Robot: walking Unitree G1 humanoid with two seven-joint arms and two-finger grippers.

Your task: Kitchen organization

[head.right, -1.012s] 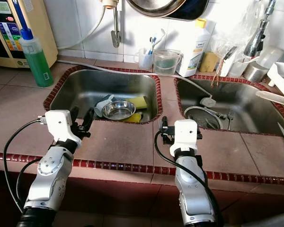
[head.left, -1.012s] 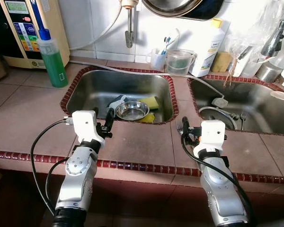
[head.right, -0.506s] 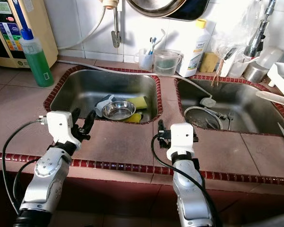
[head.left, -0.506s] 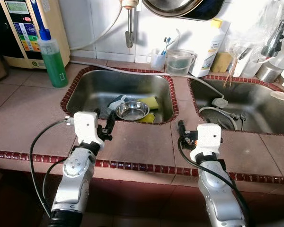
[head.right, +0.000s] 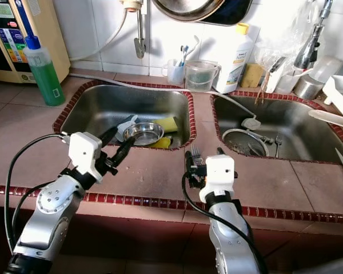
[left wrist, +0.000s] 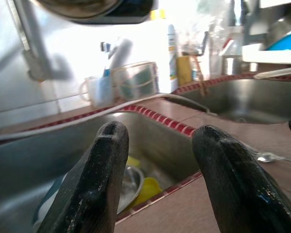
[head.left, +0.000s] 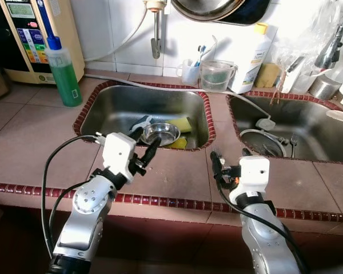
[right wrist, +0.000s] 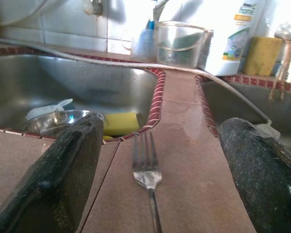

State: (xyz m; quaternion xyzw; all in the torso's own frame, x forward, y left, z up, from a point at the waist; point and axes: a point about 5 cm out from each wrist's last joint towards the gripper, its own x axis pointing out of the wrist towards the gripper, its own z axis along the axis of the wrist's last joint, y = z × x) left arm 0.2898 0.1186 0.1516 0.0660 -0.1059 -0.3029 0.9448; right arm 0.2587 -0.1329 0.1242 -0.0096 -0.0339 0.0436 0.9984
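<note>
Hovering over the tiled counter (head.left: 40, 137) in front of the two sinks, both claws are spread and empty: right gripper (right wrist: 150, 165) sits low with a fork (right wrist: 146, 171) lying on the tile between its fingers, not yet touched; left gripper (head.left: 144, 145) points at the near rim of the left sink (head.left: 97, 111), fingers parted, apart from anything. Inside that sink: steel bowl (head.left: 160, 133), yellow sponge (head.left: 183, 123), a white-blue item beside the bowl, can't tell what. Right sink (head.left: 308, 111) holds a lid-like round piece and another fork (head.left: 292, 140). Behind: green soap bottle (head.left: 63, 71), clear measuring cup (head.left: 216, 74), white bottle (head.left: 252, 57). Judgement: organizing barely started, nothing grasped, dishes and cutlery all loose; fork pickup looks like the step in hand, sink contents left.
</note>
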